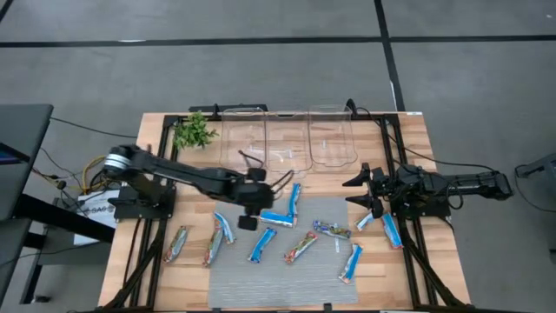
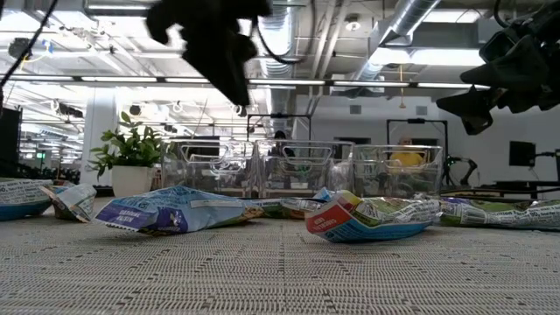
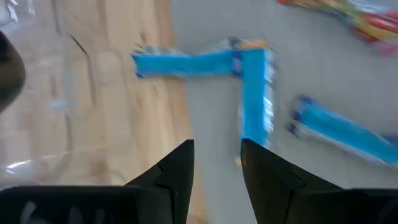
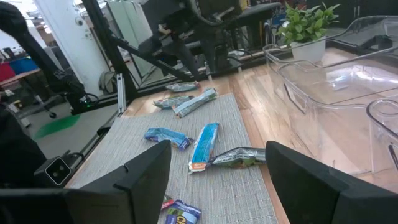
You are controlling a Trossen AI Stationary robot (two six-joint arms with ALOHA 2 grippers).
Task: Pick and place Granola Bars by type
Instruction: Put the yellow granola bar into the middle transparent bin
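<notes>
Granola Bars (image 1: pixel 280 218): scattered on grey mat (image 1: pixel 304 269) and wood toward table (image 1: pixel 156 287) front edge; wrappers blurred in left wrist view. Left gripper (image 1: pixel 250 211): above blue bars, partly open, empty. Right gripper (image 1: pixel 368 193): right edge, partly open, empty.

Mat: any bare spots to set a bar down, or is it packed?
Free: the grey mat's front strip, below the row of bars, and the wood between the left arm's base and the plant sprig. The three clear bins look empty. Crowded: mid-mat, bars bunched beside the left claw.
</notes>
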